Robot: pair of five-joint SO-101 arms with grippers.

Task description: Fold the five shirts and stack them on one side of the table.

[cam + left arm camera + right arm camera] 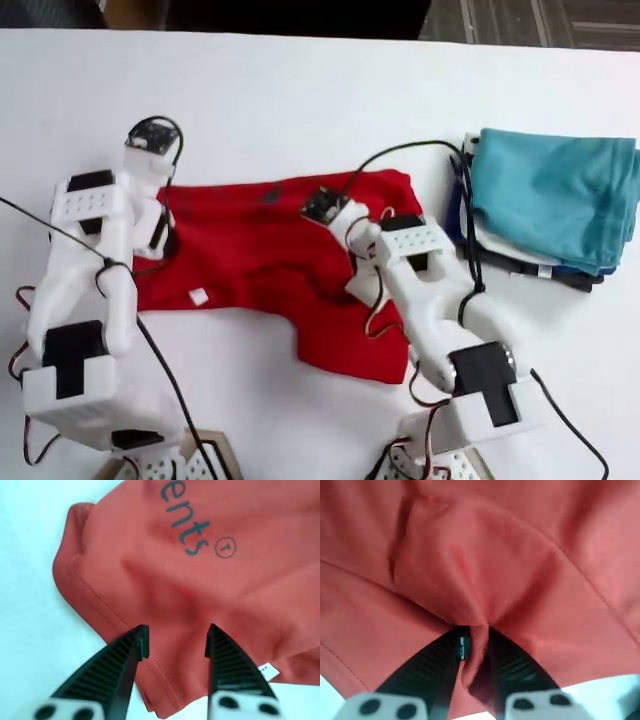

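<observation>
A red shirt (270, 265) lies partly folded and rumpled in the middle of the white table. My left gripper (175, 640) hangs open just above the shirt's hemmed left edge (100, 605), with dark lettering (187, 525) farther along the cloth. In the high view the left gripper (160, 235) is at the shirt's left end. My right gripper (476, 647) is shut on a pinched ridge of the red shirt (485, 570) near its middle, seen from above at the right gripper (330, 212). A stack of folded shirts (550, 200), teal on top, sits at the table's right side.
A small white tag (198, 296) lies on the shirt's front edge. Black cables (465, 215) run from the right arm past the folded stack. Bare white table (300, 100) stretches behind the shirt and to the front left.
</observation>
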